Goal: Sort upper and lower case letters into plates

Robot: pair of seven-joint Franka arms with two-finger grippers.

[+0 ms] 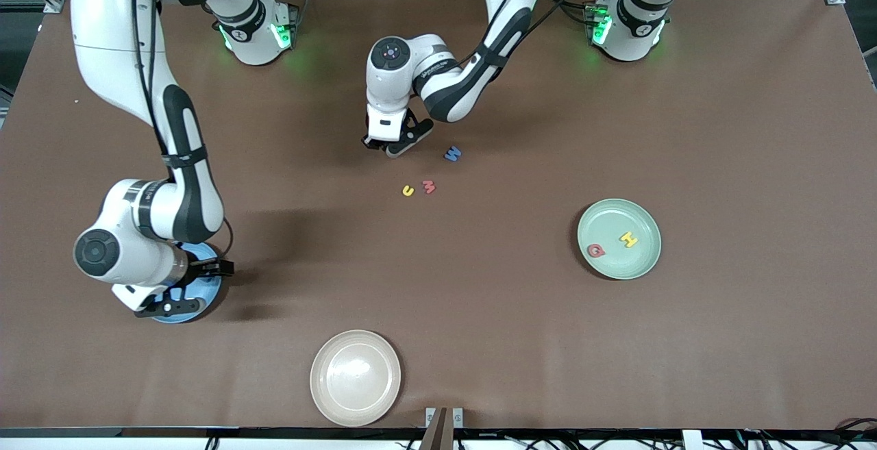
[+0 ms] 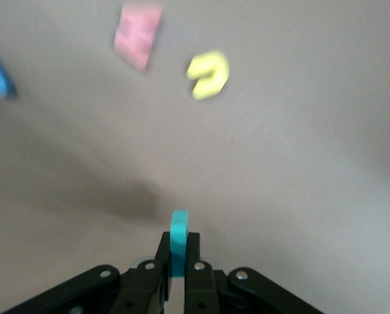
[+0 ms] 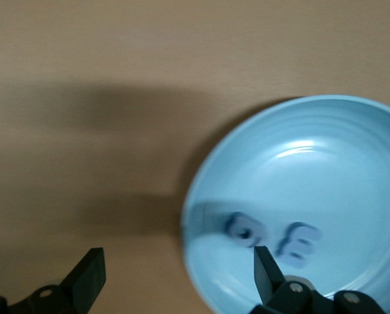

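My left gripper hangs low over the middle of the table, shut on a teal letter that stands edge-on between the fingers. On the cloth close by lie a blue letter, a red letter and a yellow letter. The pale green plate, toward the left arm's end, holds a red letter and a yellow letter. My right gripper hovers open over the rim of the blue plate, which holds two blue letters.
A cream-beige plate with nothing in it sits near the table's front edge. The right arm's wrist covers much of the blue plate in the front view. Brown cloth covers the table.
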